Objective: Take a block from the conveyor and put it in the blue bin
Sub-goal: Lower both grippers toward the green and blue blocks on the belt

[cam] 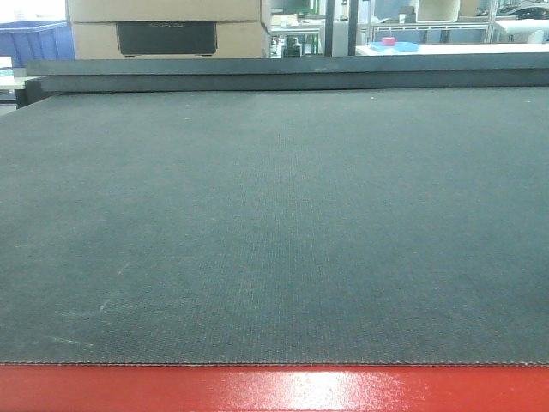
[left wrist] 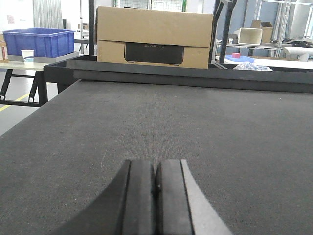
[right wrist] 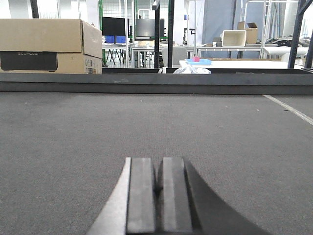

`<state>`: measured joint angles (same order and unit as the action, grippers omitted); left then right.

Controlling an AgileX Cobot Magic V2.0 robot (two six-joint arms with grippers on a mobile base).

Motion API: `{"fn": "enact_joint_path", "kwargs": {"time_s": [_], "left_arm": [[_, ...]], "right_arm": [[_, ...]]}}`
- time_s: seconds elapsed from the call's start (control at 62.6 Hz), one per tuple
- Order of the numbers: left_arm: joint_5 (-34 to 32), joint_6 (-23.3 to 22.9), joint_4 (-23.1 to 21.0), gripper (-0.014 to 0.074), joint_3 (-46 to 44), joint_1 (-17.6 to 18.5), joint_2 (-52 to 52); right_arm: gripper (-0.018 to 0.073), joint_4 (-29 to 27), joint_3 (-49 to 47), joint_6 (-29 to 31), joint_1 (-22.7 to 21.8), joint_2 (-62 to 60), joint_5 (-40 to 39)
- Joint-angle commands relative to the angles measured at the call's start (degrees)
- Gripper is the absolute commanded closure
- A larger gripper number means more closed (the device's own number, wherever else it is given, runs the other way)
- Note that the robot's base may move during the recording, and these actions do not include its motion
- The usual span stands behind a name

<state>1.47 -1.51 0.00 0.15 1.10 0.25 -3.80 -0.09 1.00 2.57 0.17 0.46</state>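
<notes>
Two empty pincers: left pincer (left wrist: 155, 171) and right pincer (right wrist: 159, 171) pressed together (over the conveyor (cam: 274, 223)).

The conveyor (cam: 274, 223) fills the foreground; a cardboard box (left wrist: 154, 36) stands behind its far edge, toward the left, and a bin (left wrist: 39, 41) sits on a table (left wrist: 54, 59) farther left

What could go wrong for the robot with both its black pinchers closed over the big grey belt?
1. The black left gripper and black right gripper are both shut over the dark grey-green woven conveyor belt. An arriving block might bump them instead of being grabbed.
2. No block is in view, so the grab could be mistimed.
3. The blue plastic bin stands beyond the belt's far left side, so a carried block might drop on the way.
</notes>
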Motion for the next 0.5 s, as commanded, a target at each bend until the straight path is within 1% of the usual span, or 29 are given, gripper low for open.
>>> {"fn": "enact_joint_path", "kwargs": {"time_s": [0.0,0.479], "left_arm": [[-0.7,-0.5,0.0,0.0707,-0.1,-0.1,-0.3],[-0.7,-0.5,0.0,0.0707,-0.1,-0.1,-0.3]], "right_arm": [[0.0728,0.0,0.1,0.0,-0.2,-0.2,-1.0],[0.0728,0.0,0.1,0.0,-0.2,-0.2,-1.0]]}}
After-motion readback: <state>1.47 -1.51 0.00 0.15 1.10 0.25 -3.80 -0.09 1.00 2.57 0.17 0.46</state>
